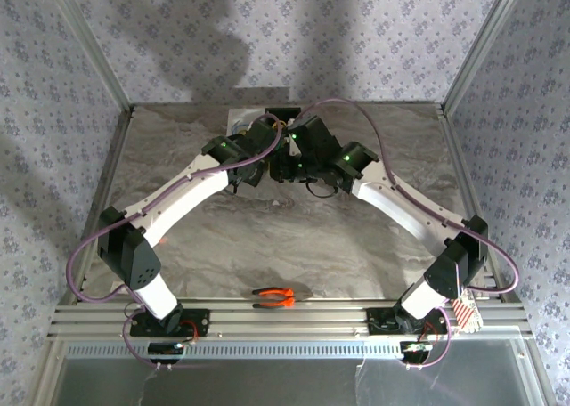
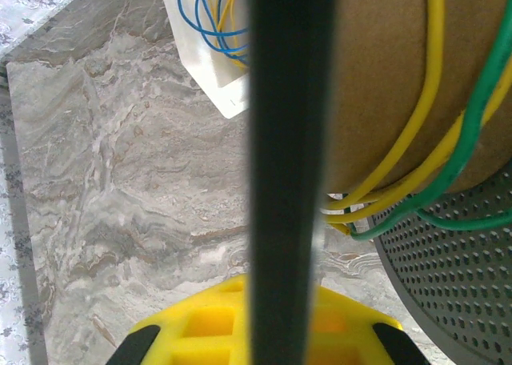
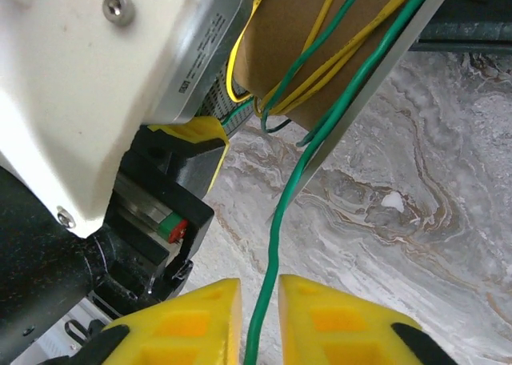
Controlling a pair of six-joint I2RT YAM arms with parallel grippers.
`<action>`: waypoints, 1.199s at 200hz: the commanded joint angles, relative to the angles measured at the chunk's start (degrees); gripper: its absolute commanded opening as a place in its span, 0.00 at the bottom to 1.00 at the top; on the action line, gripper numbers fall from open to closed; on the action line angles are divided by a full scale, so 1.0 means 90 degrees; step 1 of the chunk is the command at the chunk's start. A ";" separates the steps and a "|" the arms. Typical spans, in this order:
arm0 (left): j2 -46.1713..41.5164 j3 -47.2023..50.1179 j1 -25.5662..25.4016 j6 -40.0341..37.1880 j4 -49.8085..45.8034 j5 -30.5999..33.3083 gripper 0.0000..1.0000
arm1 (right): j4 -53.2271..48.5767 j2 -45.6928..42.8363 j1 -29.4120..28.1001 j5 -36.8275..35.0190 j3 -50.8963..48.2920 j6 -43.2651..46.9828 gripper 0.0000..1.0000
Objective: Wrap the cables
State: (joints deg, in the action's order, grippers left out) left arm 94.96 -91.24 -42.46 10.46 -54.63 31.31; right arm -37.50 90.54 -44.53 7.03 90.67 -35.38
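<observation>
Marble table [image 1: 267, 237], far middle: the left gripper [image 2: 288, 305] clamps the spool's flange [image 2: 288, 141]. A few yellow cable [image 2: 433, 77] turns sit on the cardboard core [image 2: 376, 77]. The right gripper [image 3: 260, 301] straddles the green cable [image 3: 274, 237]; whether it pinches, can't tell. Blue cables [image 2: 200, 25] wait unwrapped in the white tray [image 2: 204, 73].

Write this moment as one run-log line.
stage: wrapping | left gripper: shut on spool flange | right gripper: closing on green cable | yellow cable: around cardboard core | orange-handled pliers: idle on table
</observation>
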 commanded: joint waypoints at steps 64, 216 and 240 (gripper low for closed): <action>0.0015 -0.0460 -0.0010 0.0050 0.0357 0.0127 0.00 | 0.0114 -0.0361 -0.0067 -0.0089 0.0002 0.0162 0.00; -0.0360 -0.1332 0.1297 0.1573 0.1654 -0.2684 0.00 | 0.3568 -0.0978 -0.2269 0.0379 -0.3127 0.0615 0.00; -0.0719 -0.1075 0.1590 0.1949 0.2101 -0.3327 0.00 | 0.4206 -0.0963 -0.2141 0.0444 -0.3809 0.0532 0.00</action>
State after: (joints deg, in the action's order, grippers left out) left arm 95.02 -100.33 -31.92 21.06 -55.31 7.35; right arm -4.93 82.76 -61.60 4.23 61.93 -30.63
